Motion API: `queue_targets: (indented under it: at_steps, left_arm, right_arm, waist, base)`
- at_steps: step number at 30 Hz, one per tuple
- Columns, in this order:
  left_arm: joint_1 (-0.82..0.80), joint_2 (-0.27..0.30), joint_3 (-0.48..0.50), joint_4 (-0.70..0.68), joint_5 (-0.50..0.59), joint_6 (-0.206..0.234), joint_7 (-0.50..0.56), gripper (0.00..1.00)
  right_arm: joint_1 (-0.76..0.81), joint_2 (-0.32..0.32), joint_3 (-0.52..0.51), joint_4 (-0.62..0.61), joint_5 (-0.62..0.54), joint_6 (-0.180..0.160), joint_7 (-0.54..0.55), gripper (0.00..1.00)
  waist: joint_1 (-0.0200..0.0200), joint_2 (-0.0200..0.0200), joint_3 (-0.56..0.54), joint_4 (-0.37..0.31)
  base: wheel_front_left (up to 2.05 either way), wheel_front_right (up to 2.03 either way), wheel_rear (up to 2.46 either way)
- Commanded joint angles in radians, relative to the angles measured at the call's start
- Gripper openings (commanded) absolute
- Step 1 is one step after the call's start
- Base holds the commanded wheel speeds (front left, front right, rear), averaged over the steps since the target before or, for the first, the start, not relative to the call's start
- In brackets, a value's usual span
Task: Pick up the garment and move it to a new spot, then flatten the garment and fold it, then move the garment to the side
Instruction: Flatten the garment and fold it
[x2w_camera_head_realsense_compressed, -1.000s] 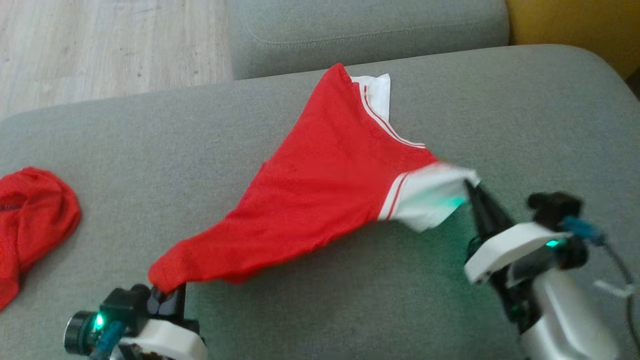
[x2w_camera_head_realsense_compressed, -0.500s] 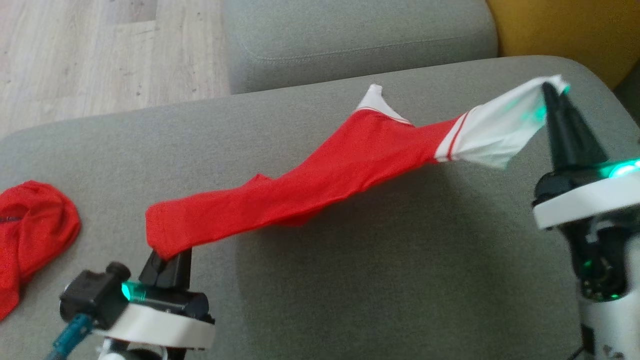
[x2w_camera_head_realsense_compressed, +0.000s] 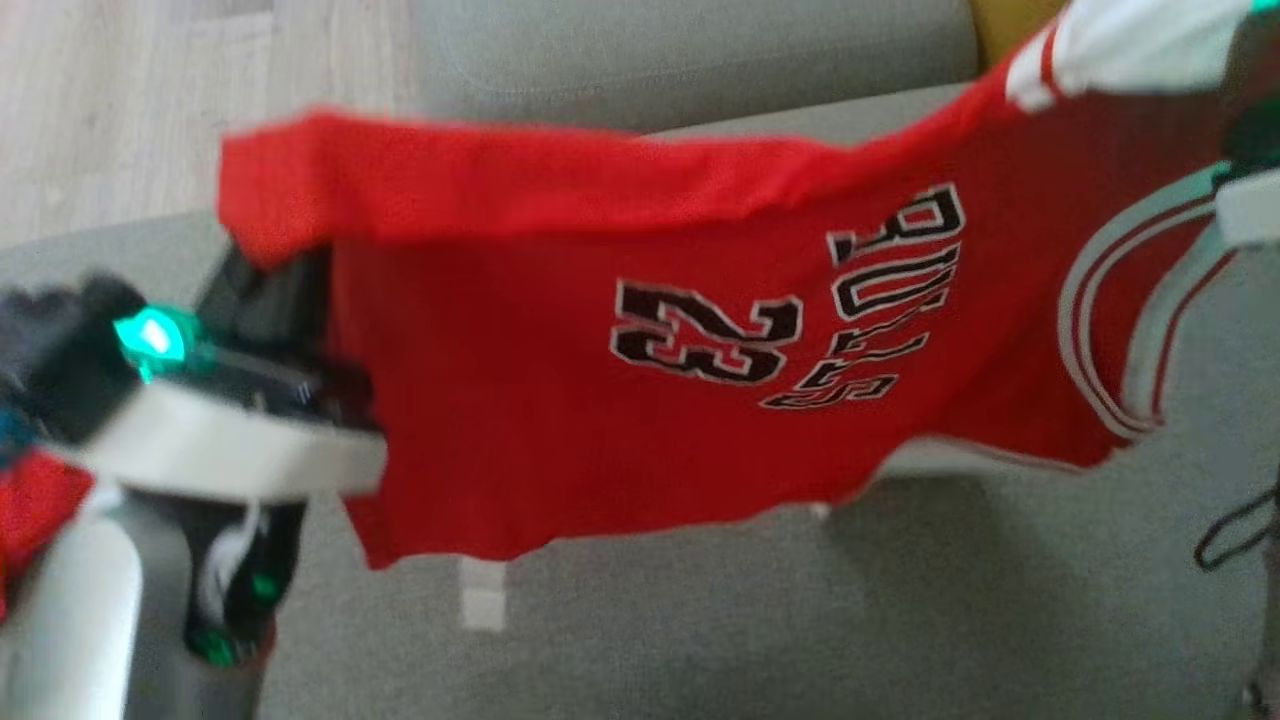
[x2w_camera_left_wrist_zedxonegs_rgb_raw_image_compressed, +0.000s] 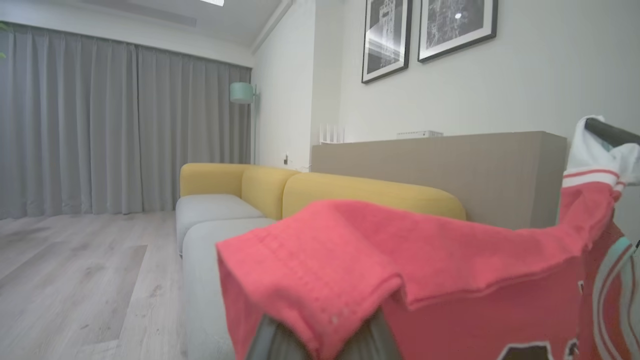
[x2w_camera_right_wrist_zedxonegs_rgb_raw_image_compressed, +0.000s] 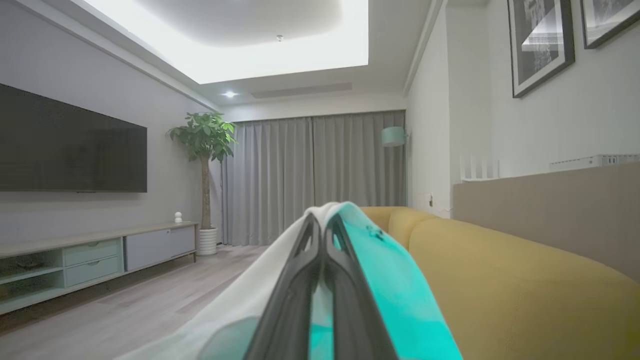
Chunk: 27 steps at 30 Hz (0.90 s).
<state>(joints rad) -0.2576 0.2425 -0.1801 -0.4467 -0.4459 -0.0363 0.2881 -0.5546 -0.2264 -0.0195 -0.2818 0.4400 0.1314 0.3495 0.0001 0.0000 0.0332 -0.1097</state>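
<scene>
The garment (x2w_camera_head_realsense_compressed: 560, 400), a red mesh jersey with black-and-white lettering and striped trim, hangs stretched in the air above the grey sofa seat (x2w_camera_head_realsense_compressed: 800, 620). My left gripper (x2w_camera_head_realsense_compressed: 275, 270) is shut on its red hem at the left. In the left wrist view the red cloth (x2w_camera_left_wrist_zedxonegs_rgb_raw_image_compressed: 350, 250) drapes over the fingers, hiding their tips. My right gripper (x2w_camera_right_wrist_zedxonegs_rgb_raw_image_compressed: 322, 227) is shut on the white sleeve (x2w_camera_right_wrist_zedxonegs_rgb_raw_image_compressed: 240, 305), which folds over both fingers. In the head view that sleeve (x2w_camera_head_realsense_compressed: 1130, 40) sits at the top right corner. The other arm's dark finger (x2w_camera_left_wrist_zedxonegs_rgb_raw_image_compressed: 610, 132) holds it in the left wrist view.
A smaller plain red cloth lump (x2w_camera_head_realsense_compressed: 30, 500) lies at the sofa's left edge, partly behind my left arm. Wood floor (x2w_camera_head_realsense_compressed: 100, 100) lies beyond the seat. A yellow sofa back (x2w_camera_left_wrist_zedxonegs_rgb_raw_image_compressed: 370, 192) and a tan wall panel (x2w_camera_left_wrist_zedxonegs_rgb_raw_image_compressed: 450, 165) stand behind.
Both grippers have risen and drawn apart, lifting the garment off the seat. It now hangs spread out, with its lettering facing the head camera.
</scene>
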Motion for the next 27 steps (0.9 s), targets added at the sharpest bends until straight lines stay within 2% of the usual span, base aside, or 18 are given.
queue_targets:
  at_steps: [1, 7, 12, 17, 18, 23, 24, 27]
  left_arm:
    - [-0.091, 0.021, 0.053, -0.015, -0.008, 0.002, 0.014, 0.0]
    - [-0.297, 0.01, 0.059, 0.144, 0.001, 0.009, 0.021, 0.0]
    - [-0.475, -0.005, 0.042, 0.36, 0.042, 0.001, -0.036, 0.0]
    - [-0.705, -0.012, 0.046, 0.586, 0.1, -0.003, -0.173, 0.0]
    - [-0.705, -0.012, 0.046, 0.586, 0.1, -0.003, -0.173, 0.0]
    - [-0.914, -0.017, 0.055, 0.775, 0.149, 0.001, -0.357, 0.0]
    - [-0.972, -0.02, 0.056, 0.856, 0.162, 0.006, -0.415, 0.0]
    - [-0.989, -0.041, 0.055, 0.957, 0.162, 0.008, -0.492, 0.0]
  right_arm:
    - [-0.061, -0.008, 0.024, -0.014, 0.008, -0.001, 0.013, 0.0]
    - [-0.2, -0.008, 0.059, 0.11, -0.016, -0.001, -0.022, 0.0]
    - [-0.342, 0.022, 0.109, 0.295, -0.063, -0.001, -0.116, 0.0]
    - [-0.543, 0.062, 0.145, 0.491, -0.118, -0.001, -0.262, 0.0]
    - [-0.543, 0.062, 0.145, 0.491, -0.118, -0.001, -0.262, 0.0]
    - [-0.719, 0.102, 0.148, 0.655, -0.136, -0.001, -0.424, 0.0]
    - [-0.755, 0.11, 0.148, 0.716, -0.136, -0.001, -0.474, 0.0]
    - [-0.741, 0.108, 0.199, 0.786, -0.129, -0.001, -0.53, 0.0]
  waist:
    - [-0.0001, 0.0, 0.022, 0.001]
    - [-0.0001, 0.0, 0.115, 0.014]
    - [-0.0001, 0.0, 0.192, 0.018]
    - [-0.0001, 0.0, 0.262, 0.01]
    - [-0.0001, 0.0, 0.262, 0.01]
    - [-0.0001, 0.0, 0.311, -0.01]
    - [-0.0001, 0.0, 0.331, -0.02]
    - [-0.0001, 0.0, 0.346, -0.024]
  base:
    - [0.0, 0.0, 0.0]
    - [0.0, 0.0, 0.0]
    - [0.0, 0.0, 0.0]
    - [0.0, 0.0, 0.0]
    - [0.0, 0.0, 0.0]
    - [0.0, 0.0, 0.0]
    - [0.0, 0.0, 0.0]
    - [0.0, 0.0, 0.0]
